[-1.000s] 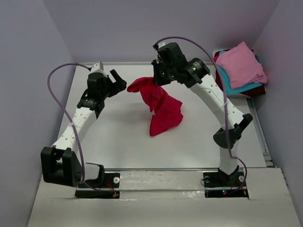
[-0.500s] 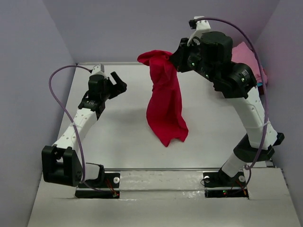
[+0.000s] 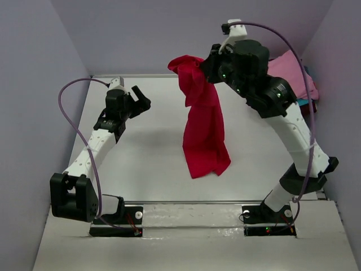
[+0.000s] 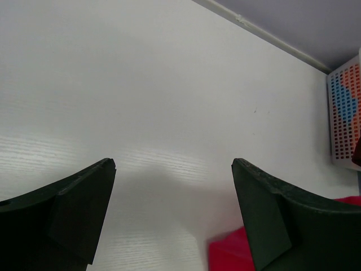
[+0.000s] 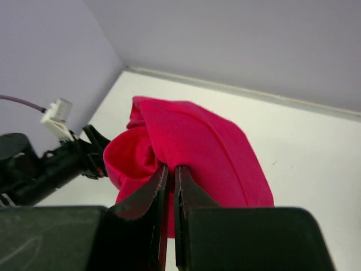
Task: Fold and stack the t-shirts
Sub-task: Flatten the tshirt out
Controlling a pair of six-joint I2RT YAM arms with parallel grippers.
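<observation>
Crimson cloth is held high above the table: the red t-shirt (image 3: 204,130) is pinched by a bunched fold near its top in the right gripper (image 3: 206,69), whose jaws are seen in the wrist view clamped tight on the fabric. The garment is hung free, it may be judged, so that its own weight draws it out long and a hem or shoulder can be found. Its lower end is near the table (image 3: 141,164), though contact cannot be told. The left gripper (image 3: 141,97) is spread wide and empty over the left of the table and turned toward the shirt, presumably so that a second grasp can be taken. A pink t-shirt (image 3: 293,70) is seen on a pile at the far right corner, partly hidden by the right arm. Folding is judged not yet begun.
</observation>
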